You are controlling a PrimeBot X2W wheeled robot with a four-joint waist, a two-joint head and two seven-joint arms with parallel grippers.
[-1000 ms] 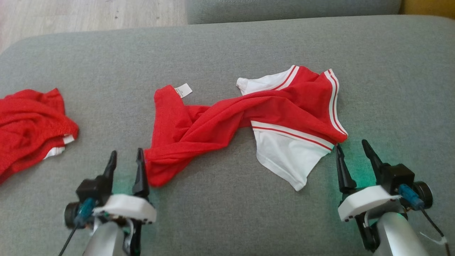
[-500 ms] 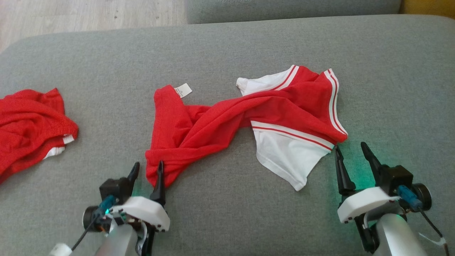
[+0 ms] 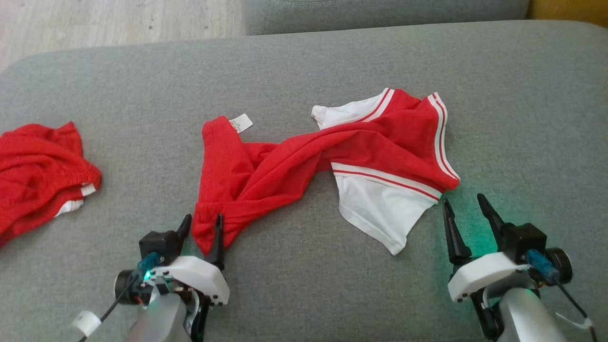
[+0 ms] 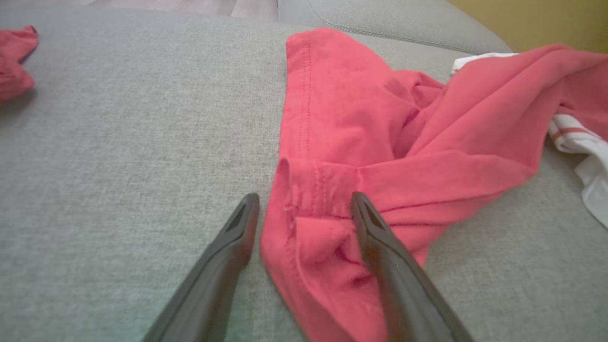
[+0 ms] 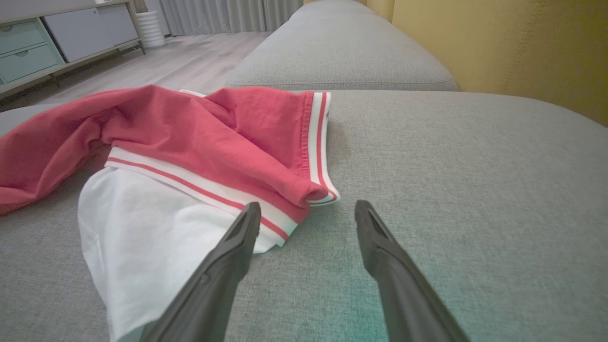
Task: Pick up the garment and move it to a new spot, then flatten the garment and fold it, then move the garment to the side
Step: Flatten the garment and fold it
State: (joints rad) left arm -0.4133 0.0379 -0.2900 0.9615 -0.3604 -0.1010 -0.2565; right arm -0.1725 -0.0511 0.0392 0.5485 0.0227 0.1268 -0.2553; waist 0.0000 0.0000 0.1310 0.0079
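Observation:
The garment (image 3: pixel 294 159) is a red shirt with white sleeves and striped trim, lying twisted across the grey sofa cushion (image 3: pixel 294 285). My left gripper (image 3: pixel 203 221) is open, and its fingers straddle the garment's near left corner. In the left wrist view that red hem corner (image 4: pixel 313 190) lies between the open fingers of the left gripper (image 4: pixel 305 197). My right gripper (image 3: pixel 463 200) stands open just beside the garment's striped near right corner. In the right wrist view the right gripper (image 5: pixel 308 205) is a little short of the striped hem of the garment (image 5: pixel 213 128), with its left finger over the white sleeve.
A second crumpled red cloth (image 3: pixel 38 171) lies at the cushion's left edge, also seen as the red cloth (image 4: pixel 14 61). Wooden floor (image 3: pixel 118 19) and another grey cushion (image 3: pixel 380 12) lie beyond. A yellow backrest (image 5: pixel 498 42) rises on the right.
My left gripper has moved right and down, from beside the garment's corner to straddling it. The right gripper has barely moved. The head view has shifted slightly.

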